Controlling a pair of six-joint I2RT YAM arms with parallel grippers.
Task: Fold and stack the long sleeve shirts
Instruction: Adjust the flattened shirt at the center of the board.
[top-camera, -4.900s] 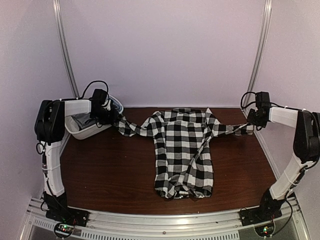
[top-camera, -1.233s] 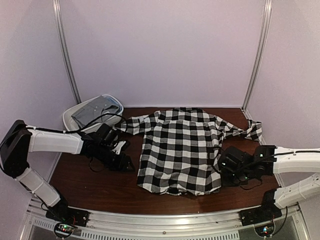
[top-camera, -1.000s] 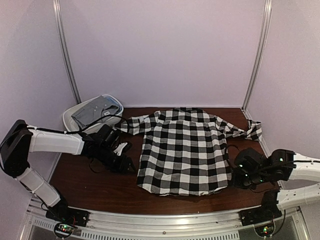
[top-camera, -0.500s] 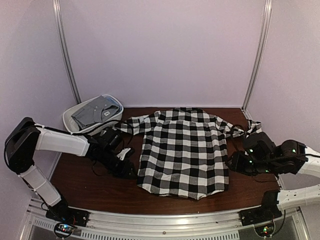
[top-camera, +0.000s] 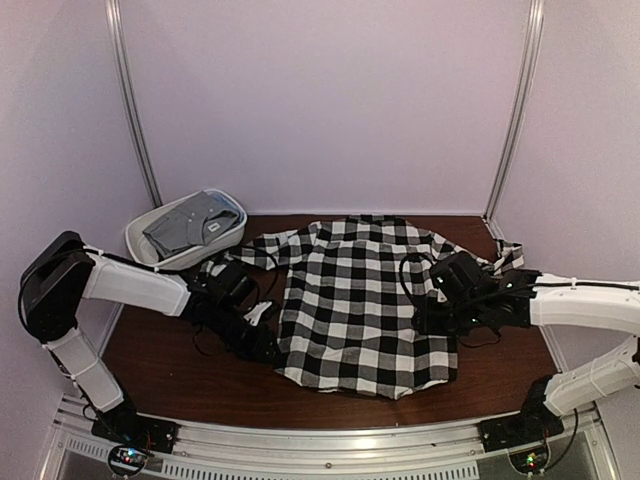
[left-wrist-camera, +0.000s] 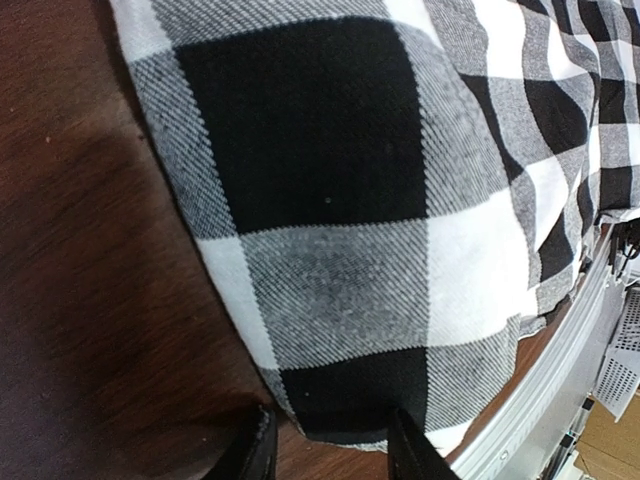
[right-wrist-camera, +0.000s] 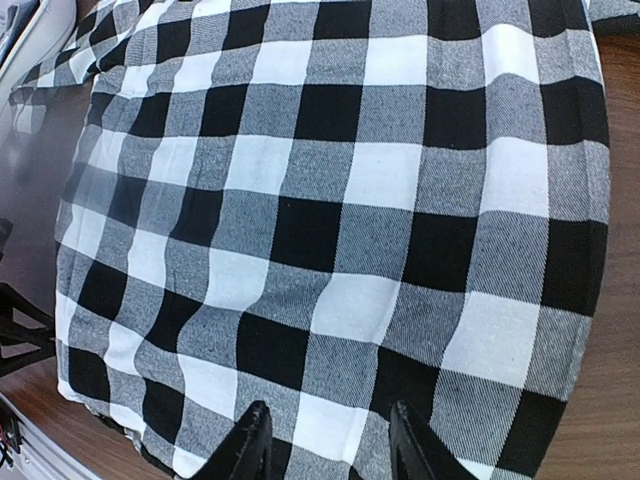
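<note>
Top: checked shirt (top-camera: 365, 300) lies flat on table (top-camera: 180, 375), collar twd far wall, hem twd arms, long axis near-far. Grey shirt (top-camera: 190, 222) sits in white tub (top-camera: 137, 247), far left. Left gripper (top-camera: 262, 345) at left hem corner, right gripper (top-camera: 425, 315) over right side.
L wrist: fingers (left-wrist-camera: 258, 450) part-open, hem edge between tips, not pinched.
R wrist: fingers (right-wrist-camera: 250, 445) part-open over cloth, holding nothing.

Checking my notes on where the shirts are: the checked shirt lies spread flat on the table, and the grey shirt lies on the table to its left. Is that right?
Not quite. The grey shirt is not on the table; it sits in the white tub at the far left corner, as the top external view shows. The checked shirt does lie spread on the table.
</note>
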